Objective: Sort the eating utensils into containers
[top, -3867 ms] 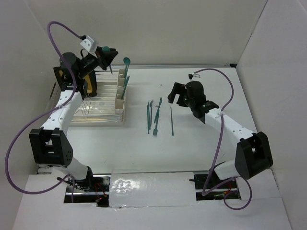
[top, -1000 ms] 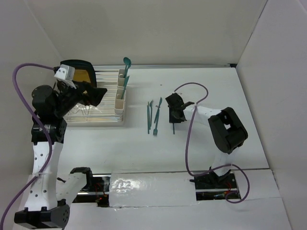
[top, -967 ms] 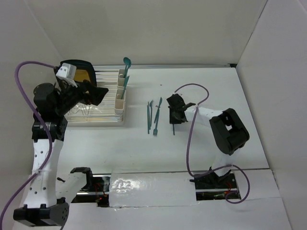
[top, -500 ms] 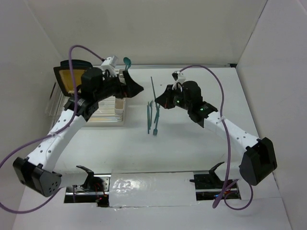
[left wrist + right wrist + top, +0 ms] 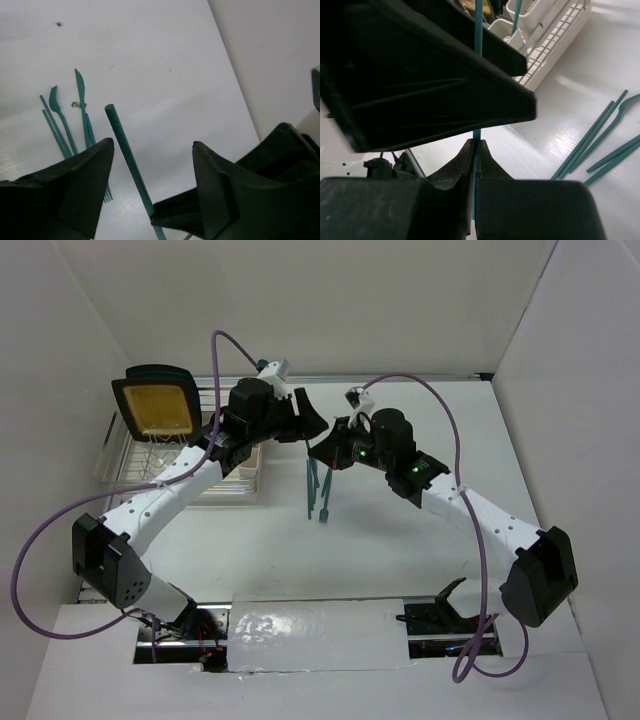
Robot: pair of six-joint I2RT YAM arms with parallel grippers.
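My right gripper (image 5: 476,142) is shut on a slim teal utensil (image 5: 478,25) and holds it upright above the table. My left gripper (image 5: 152,145) is open. Its two fingers stand on either side of that utensil's handle (image 5: 122,140) without touching it. From above, the left gripper (image 5: 308,425) and right gripper (image 5: 322,452) meet just right of the cream containers (image 5: 248,457), and the held utensil is hidden between them. Several loose teal utensils (image 5: 318,488) lie on the table below them. Some utensils stand in the containers (image 5: 506,31).
A clear ribbed dish rack (image 5: 130,455) sits at the left with a black-rimmed yellow plate (image 5: 155,405) standing in it. The rack's white grid (image 5: 555,40) is to the left of the two grippers. White walls enclose the table at the back and on both sides.
The left arm has swung from over the rack to the centre, and its jaws have opened and are now around the handle. The right arm has lifted one utensil off the table and turned it upright.
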